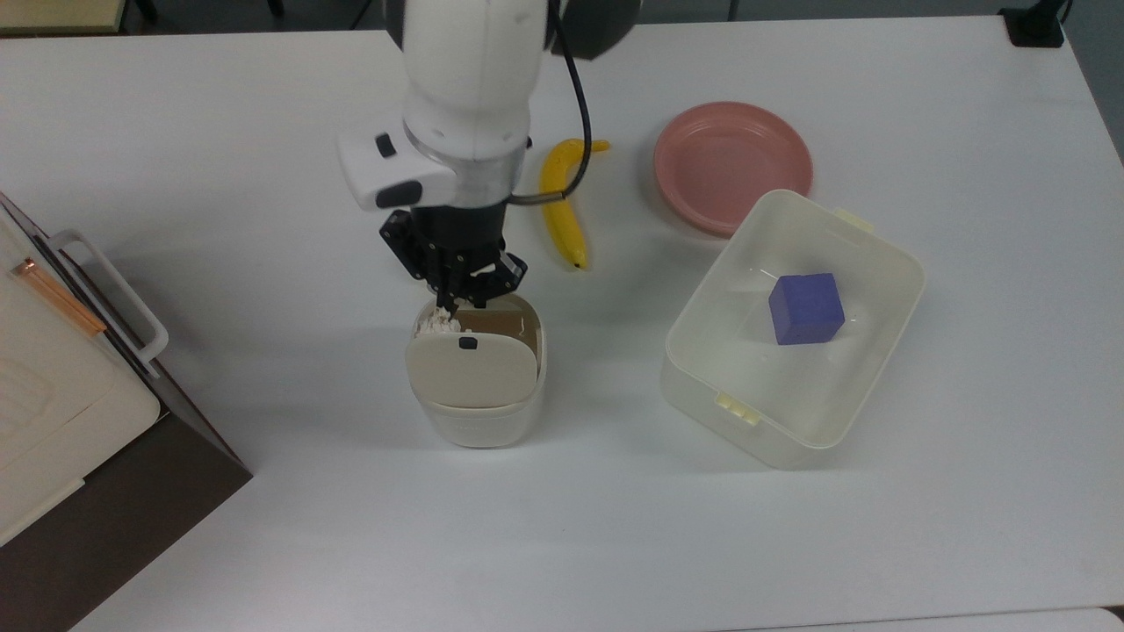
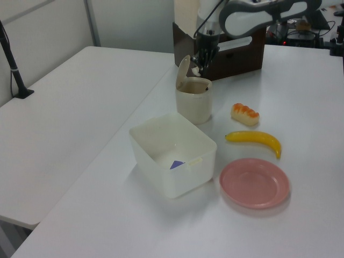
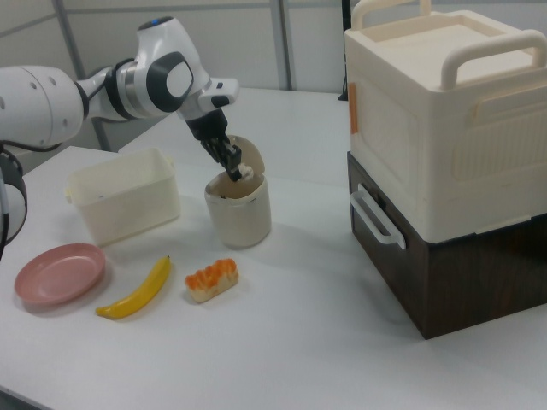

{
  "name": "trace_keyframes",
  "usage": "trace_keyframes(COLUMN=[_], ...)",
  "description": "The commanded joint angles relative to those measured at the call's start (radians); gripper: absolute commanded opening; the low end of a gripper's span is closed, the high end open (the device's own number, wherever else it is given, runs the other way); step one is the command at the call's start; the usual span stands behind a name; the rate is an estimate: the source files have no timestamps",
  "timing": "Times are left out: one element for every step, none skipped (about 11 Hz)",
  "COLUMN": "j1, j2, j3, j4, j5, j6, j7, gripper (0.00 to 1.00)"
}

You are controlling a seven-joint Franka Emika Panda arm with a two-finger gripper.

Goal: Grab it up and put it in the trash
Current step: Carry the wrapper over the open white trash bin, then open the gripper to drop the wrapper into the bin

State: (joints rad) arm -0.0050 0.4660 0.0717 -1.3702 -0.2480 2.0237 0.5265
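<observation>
My gripper (image 1: 449, 305) points down over the open mouth of the trash (image 1: 479, 426), a small white bin with its beige swing lid (image 1: 471, 369) tipped up. The fingers are shut on the crumpled white paper wad (image 1: 434, 325), which hangs just inside the bin's rim on the top view's left side. In the right view the paper wad (image 3: 248, 172) shows at the tips of the gripper (image 3: 237, 166), in front of the raised lid and above the trash (image 3: 239, 213). In the left view the gripper (image 2: 200, 67) stands right over the trash (image 2: 194, 103).
An orange-topped bread roll (image 3: 211, 279) and a banana (image 1: 562, 211) lie behind the bin in the top view. A pink plate (image 1: 731, 165) and a translucent tub (image 1: 878, 351) holding a blue cube (image 1: 805, 307) are on the top view's right. A large cream-and-brown box (image 1: 53, 377) stands at the top view's left.
</observation>
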Motion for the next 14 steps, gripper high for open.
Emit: trace_keyframes(j1=[0.022,0.020,0.020,0.020,0.020,0.016,0.017,0.016,0.013,0.008,-0.009,-0.030,-0.056,-0.073], j2=[0.031,0.034,0.036,0.036,0.036,0.036,0.036,0.034,0.031,0.025,0.011,-0.019,-0.056,-0.102], j3=[0.000,0.011,0.022,0.037,0.055,0.059,0.059,0.059,0.060,0.060,0.060,0.060,0.060,0.060], j4=[0.005,0.005,0.005,0.000,-0.004,-0.006,-0.006,-0.006,-0.004,-0.004,-0.003,-0.003,-0.004,-0.019], j5=[-0.036,-0.037,-0.042,-0.050,-0.074,-0.088,-0.097,-0.111,-0.111,-0.108,-0.106,-0.094,-0.045,0.029], j6=[0.018,0.018,0.018,0.018,0.018,0.018,0.016,0.015,0.015,0.010,0.006,0.006,0.004,0.003], j7=[0.044,0.044,0.046,0.072,0.095,0.108,0.119,0.125,0.127,0.127,0.125,0.122,0.118,0.107], gripper=[0.00,0.00,0.00,0.00,0.00,0.30,0.99,1.00,1.00,1.00,1.00,1.00,1.00,1.00])
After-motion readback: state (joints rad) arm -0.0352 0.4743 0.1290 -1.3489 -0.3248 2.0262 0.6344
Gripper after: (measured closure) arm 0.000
